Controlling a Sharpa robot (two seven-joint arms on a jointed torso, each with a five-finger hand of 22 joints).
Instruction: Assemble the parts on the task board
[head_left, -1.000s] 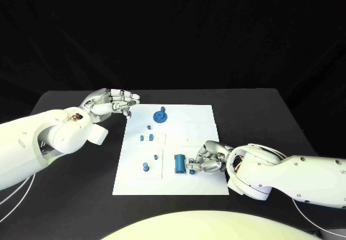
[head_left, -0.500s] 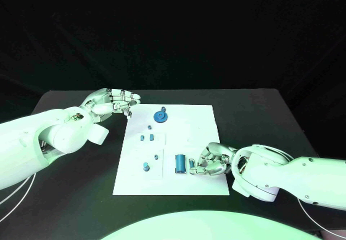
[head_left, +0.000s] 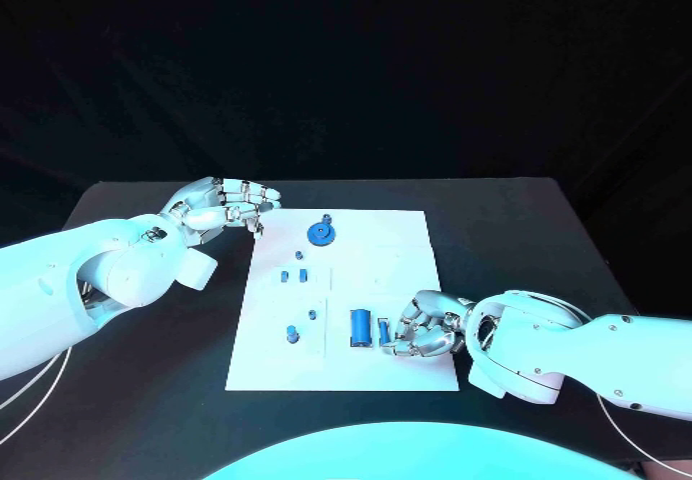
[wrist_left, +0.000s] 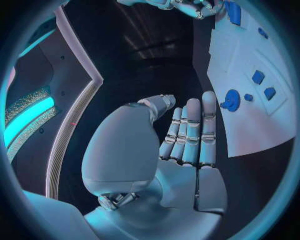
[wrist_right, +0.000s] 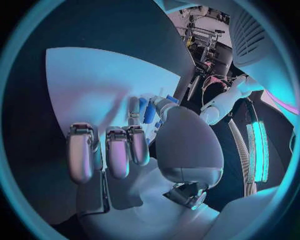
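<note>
The white task board (head_left: 397, 250) lies in the middle of the black table. My right hand (head_left: 421, 328) hovers over its near right part beside a small blue peg (head_left: 384, 330), seen between thumb and finger in the right wrist view (wrist_right: 144, 110). A blue cylinder (head_left: 359, 326) lies just left of that peg. A round blue disc (head_left: 320, 235) sits near the board's far edge and shows in the left wrist view (wrist_left: 231, 100). My left hand (head_left: 224, 207) hovers off the board's far left corner and holds nothing, its fingers (wrist_left: 190, 132) side by side.
Two small blue pieces (head_left: 294, 275) stand in the board's left middle, and another (head_left: 293, 336) sits lower left. Bare black table (head_left: 519, 230) surrounds the board on all sides. My right forearm (head_left: 577, 350) is clear of the board's near right corner.
My right hand has shifted slightly toward the board's near edge, the small peg still in its holder. The left hand has stayed put.
</note>
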